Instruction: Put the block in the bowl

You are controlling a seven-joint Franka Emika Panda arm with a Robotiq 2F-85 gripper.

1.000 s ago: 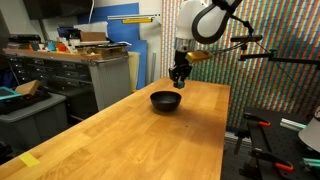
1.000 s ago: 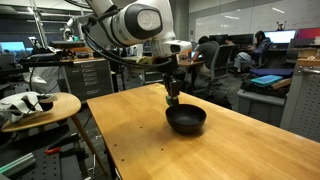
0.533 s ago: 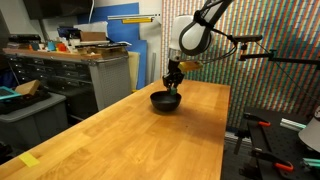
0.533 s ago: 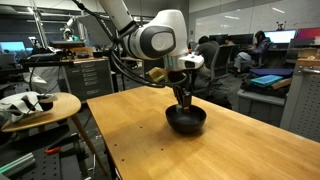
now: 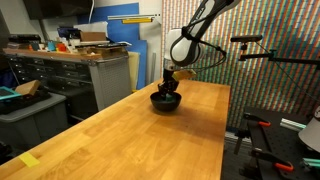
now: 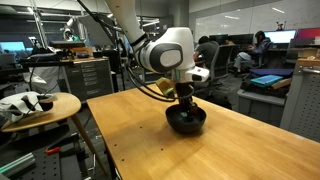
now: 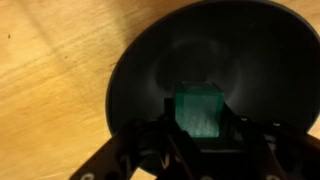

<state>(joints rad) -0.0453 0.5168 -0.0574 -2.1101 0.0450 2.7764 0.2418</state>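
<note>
Gripper (image 7: 200,138) clenched on green block (image 7: 200,108), frame centre, over black bowl (image 7: 130,70). Grey cabinet (image 5: 100,75) at left, well apart from the wooden table (image 5: 150,140).

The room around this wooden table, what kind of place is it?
Probably a robotics lab in an office: a robot arm works over the table, metal drawer cabinets stand nearby, and people sit at desks.

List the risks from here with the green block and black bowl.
The small green rectangular block sits gripped in the Robotiq gripper, low over the shallow round black bowl: a sideways move could knock the rim and shove the bowl across the wooden table. Released tilted, the block might bounce toward the rim.
</note>
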